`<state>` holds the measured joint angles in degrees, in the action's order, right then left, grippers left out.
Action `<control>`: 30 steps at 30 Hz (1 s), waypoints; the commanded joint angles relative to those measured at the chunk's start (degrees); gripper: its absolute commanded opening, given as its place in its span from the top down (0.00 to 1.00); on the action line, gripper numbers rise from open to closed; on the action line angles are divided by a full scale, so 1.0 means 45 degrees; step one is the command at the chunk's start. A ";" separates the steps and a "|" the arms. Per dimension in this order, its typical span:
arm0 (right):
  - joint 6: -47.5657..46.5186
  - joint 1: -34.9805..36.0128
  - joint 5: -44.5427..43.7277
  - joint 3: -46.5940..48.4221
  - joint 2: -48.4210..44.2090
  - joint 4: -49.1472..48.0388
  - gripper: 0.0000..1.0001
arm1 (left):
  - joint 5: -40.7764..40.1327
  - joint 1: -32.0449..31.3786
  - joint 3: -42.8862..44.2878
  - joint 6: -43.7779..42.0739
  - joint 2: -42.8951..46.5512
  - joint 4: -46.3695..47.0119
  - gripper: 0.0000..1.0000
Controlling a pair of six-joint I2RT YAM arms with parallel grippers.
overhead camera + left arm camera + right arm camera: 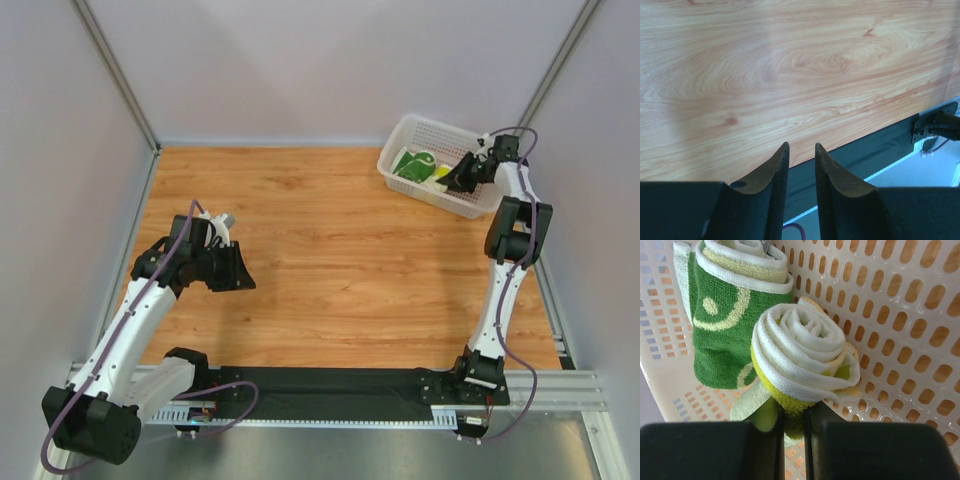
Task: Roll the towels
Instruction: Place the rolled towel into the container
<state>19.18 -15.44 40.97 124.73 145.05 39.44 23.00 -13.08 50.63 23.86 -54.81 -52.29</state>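
Both towels look rolled from where I sit, so I'd call the rolling itself done. The green towel (720,340) lies on its side as a tight roll against the wall of the white basket (900,315), pale line curls showing on its side. Right beside it, touching it, is the cream-yellow towel (800,350), a neat spiral facing my right wrist camera, with lime patches along its lower edge. My right gripper (794,412) is down inside the basket, jaws nearly together and pinching the bottom of that yellow roll; I can see cloth in the narrow slot between them. By my reckoning, all that's left is to let go and lift clear without dragging the roll loose. A flap of pale cloth hangs out by the jaws, and that's the bit I think could snag. Over on the other side, my left gripper (801,150) hangs above the wooden table (790,65), well apart from the basket, jaws partly parted, nothing between them, touching nothing
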 commanded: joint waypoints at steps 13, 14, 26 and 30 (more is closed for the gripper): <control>-0.0629 0.0404 -0.1721 0.0428 0.0091 0.0845 0.58 | -0.0014 0.0016 0.0018 -0.0165 0.0089 0.0039 0.67; -0.0629 0.0404 -0.1780 0.0370 -0.0007 0.0825 0.55 | -0.0014 0.0016 0.0018 -0.0145 0.0089 0.0039 0.67; -0.0258 0.0404 -0.2424 -0.0842 -0.2271 0.0727 0.34 | -0.0034 0.0016 0.0018 -0.0145 0.0187 0.0039 0.67; -0.0200 0.0404 -0.2542 -0.0959 -0.2819 0.0942 0.32 | -0.0073 0.0016 0.0018 -0.0126 0.0265 0.0058 0.67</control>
<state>17.96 -13.69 30.81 120.70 137.95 42.46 22.83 -13.08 50.63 23.88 -54.72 -52.29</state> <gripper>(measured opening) 0.678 0.335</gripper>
